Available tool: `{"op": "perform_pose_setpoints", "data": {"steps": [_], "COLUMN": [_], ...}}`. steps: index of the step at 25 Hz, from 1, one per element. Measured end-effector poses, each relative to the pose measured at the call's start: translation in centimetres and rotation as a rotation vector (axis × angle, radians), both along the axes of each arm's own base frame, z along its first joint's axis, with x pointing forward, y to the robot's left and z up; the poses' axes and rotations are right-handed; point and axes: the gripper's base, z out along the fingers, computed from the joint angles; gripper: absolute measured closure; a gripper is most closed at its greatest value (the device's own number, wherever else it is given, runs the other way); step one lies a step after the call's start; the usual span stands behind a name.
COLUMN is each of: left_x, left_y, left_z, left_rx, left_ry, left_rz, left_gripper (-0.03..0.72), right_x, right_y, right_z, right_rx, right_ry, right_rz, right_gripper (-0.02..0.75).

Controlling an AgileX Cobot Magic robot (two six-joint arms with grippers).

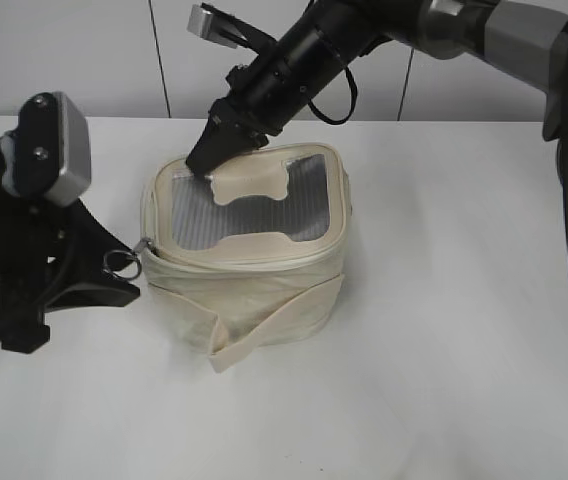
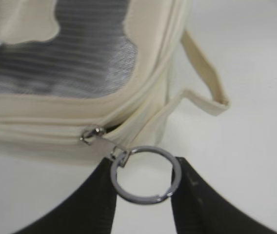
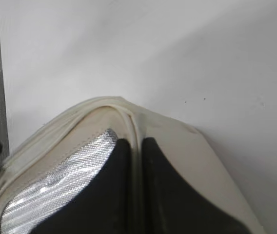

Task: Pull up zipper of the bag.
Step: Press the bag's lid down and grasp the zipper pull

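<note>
- The bag (image 1: 246, 262), a cream fabric box with a silvery mesh lid, sits at the middle of the exterior view on the white desk (image 1: 444, 330); its strap trails toward the lower centre.
- The zipper slider (image 2: 90, 135) shows left of centre in the left wrist view, at the bag's corner seam, with a metal pull ring (image 2: 146, 174) hanging from it just below.
- The left pincer (image 2: 146, 195) has a dark finger on either side of that ring, each touching or very nearly touching its rim (whether the ring is truly pinched I cannot tell, though the tips are in view beside it). The gap between the fingers is narrow, about the ring's own width.
- The right pincer (image 1: 210, 156), coming from the upper right of the exterior view, presses down on the lid's far-left corner with its fingers nearly together, seemingly nipping the rim seam there.
- I judge the step in hand to be drawing the slider along the seam:
  - get a firm hold on the ring before pulling, as a round ring may slip or twist out;
  - pull along the zipper line, not away from the bag, so the slider does not jam;
  - have the right pincer hold the bag down, because soft fabric would otherwise bunch and drag.
</note>
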Motion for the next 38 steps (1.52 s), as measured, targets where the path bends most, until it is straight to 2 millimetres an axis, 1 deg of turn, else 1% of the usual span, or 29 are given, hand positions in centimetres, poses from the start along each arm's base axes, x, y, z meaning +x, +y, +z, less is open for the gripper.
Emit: {"op": "perform_pose_setpoints", "data": {"steps": [3, 6, 9, 12, 13, 14, 17, 19, 22, 25, 26, 27, 31, 32, 34, 38], "left_x": [-1.2, -2.2, -2.9, -4.6, -5.0, -5.1, -4.8, -4.6, -4.4, -3.5, -3.3, -2.9, -2.2, -2.0, -2.0, -2.9], "left_y": [-2.0, -3.9, -5.6, -7.7, -8.2, -8.5, -8.9, -9.0, -8.8, -7.6, -7.1, -6.3, -3.0, -2.4, -1.7, -1.3], "left_z": [-0.1, -0.2, -0.2, -0.1, -0.3, -0.5, -1.3, -1.5, -1.2, -0.1, 0.5, 1.1, 2.9, 3.0, 2.8, 1.3], "left_rx": [0.009, 0.021, 0.016, -0.029, -0.034, -0.035, -0.028, -0.026, -0.037, -0.085, -0.108, -0.131, -0.214, -0.22, -0.21, -0.179], "left_ry": [0.0, -0.03, -0.089, -0.069, -0.058, -0.053, -0.037, -0.042, -0.045, -0.035, -0.03, -0.023, 0.063, 0.089, 0.135, 0.217], "left_rz": [-0.079, -0.111, -0.107, -0.153, -0.165, -0.162, -0.13, -0.116, -0.089, 0.041, 0.084, 0.122, 0.252, 0.276, 0.309, 0.321], "left_gripper": [0.423, 0.424, 0.425, 0.629, 0.666, 0.688, 0.697, 0.697, 0.697, 0.692, 0.667, 0.613, 0.306, 0.27, 0.236, 0.228], "right_x": [0.0, 0.0, 0.0, 0.2, 0.3, 0.3, 0.3, 0.3, 0.3, 0.3, 0.3, 0.3, 0.3, 0.3, 0.3, 0.3], "right_y": [0.0, 0.0, 0.0, -0.2, -0.2, -0.3, -0.3, -0.3, -0.3, -0.3, -0.3, -0.3, -0.3, -0.3, -0.3, -0.3], "right_z": [0.0, 0.0, 0.0, -0.1, -0.1, -0.1, -0.1, -0.1, -0.1, -0.1, -0.1, -0.1, -0.1, -0.1, -0.1, -0.1], "right_rx": [-0.001, -0.004, -0.007, -0.01, -0.01, -0.011, -0.012, -0.012, -0.013, -0.014, -0.014, -0.015, -0.017, -0.017, -0.017, -0.017], "right_ry": [0.007, 0.014, 0.018, 0.022, 0.025, 0.03, 0.035, 0.036, 0.037, 0.037, 0.037, 0.037, 0.037, 0.037, 0.037, 0.039], "right_rz": [-0.004, -0.01, -0.014, -0.045, -0.055, -0.062, -0.068, -0.069, -0.07, -0.071, -0.071, -0.071, -0.069, -0.069, -0.069, -0.069], "right_gripper": [0.682, 0.682, 0.682, 0.687, 0.687, 0.687, 0.687, 0.687, 0.687, 0.687, 0.687, 0.687, 0.687, 0.687, 0.687, 0.687]}}
